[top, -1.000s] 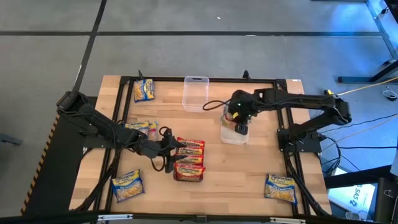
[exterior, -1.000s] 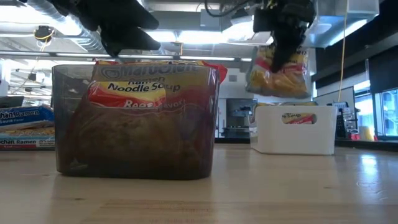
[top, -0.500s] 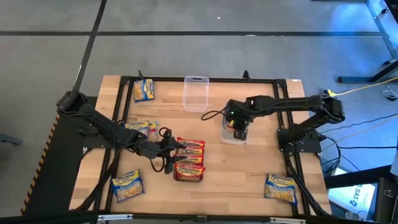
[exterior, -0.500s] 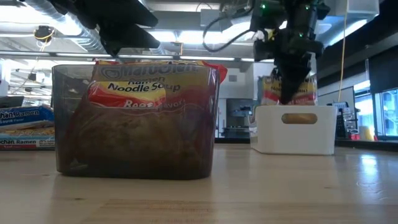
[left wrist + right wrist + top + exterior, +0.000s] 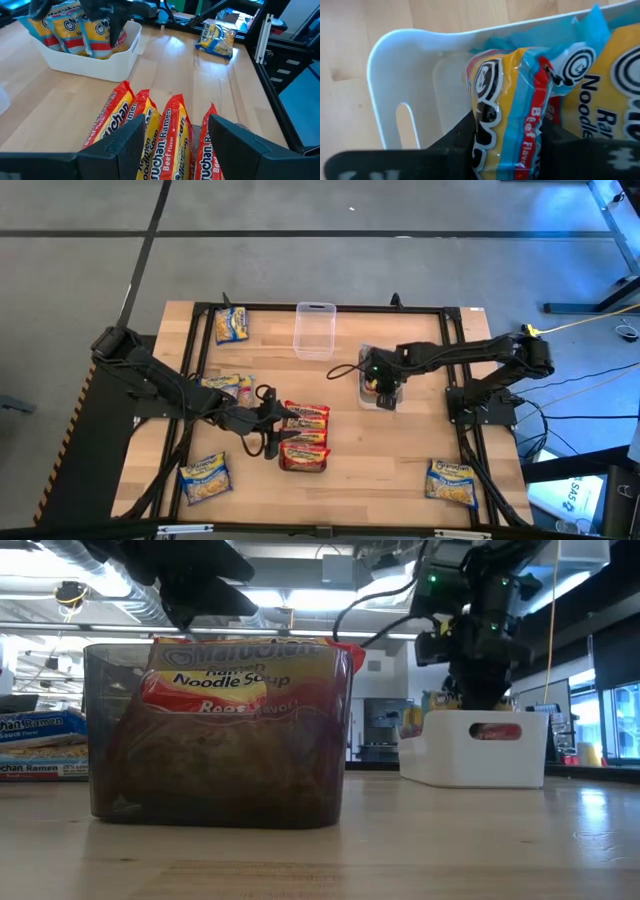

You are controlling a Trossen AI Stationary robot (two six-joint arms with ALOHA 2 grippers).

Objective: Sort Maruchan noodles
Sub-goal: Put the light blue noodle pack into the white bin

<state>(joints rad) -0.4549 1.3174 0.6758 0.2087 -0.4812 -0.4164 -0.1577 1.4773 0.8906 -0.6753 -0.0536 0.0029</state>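
Observation:
My right gripper (image 5: 383,383) reaches down into the white bin (image 5: 366,398) and is shut on a yellow Maruchan packet with blue and red labelling (image 5: 505,100). More such packets stand upright in the bin (image 5: 65,30). My left gripper (image 5: 170,137) is open above the grey container (image 5: 215,740), which holds upright red-labelled packets (image 5: 167,130). Its fingers stand on either side of the middle packets' upper ends. I cannot tell whether they touch. My right gripper pinches the packet's upper end (image 5: 506,117) between its two fingers. The fingers come from above and point steeply down. The packet stands on edge inside the white bin, beside another packet (image 5: 615,80); its lower end is hidden.
A clear container (image 5: 314,330) stands at the far middle. Loose packets lie at the far left (image 5: 231,325), the left (image 5: 228,386), the near left (image 5: 205,478) and the near right (image 5: 451,482). A black frame (image 5: 452,350) borders the work area.
My right gripper has gone down with the packet, still shut on it. The packet hung above the white bin and now stands inside it.

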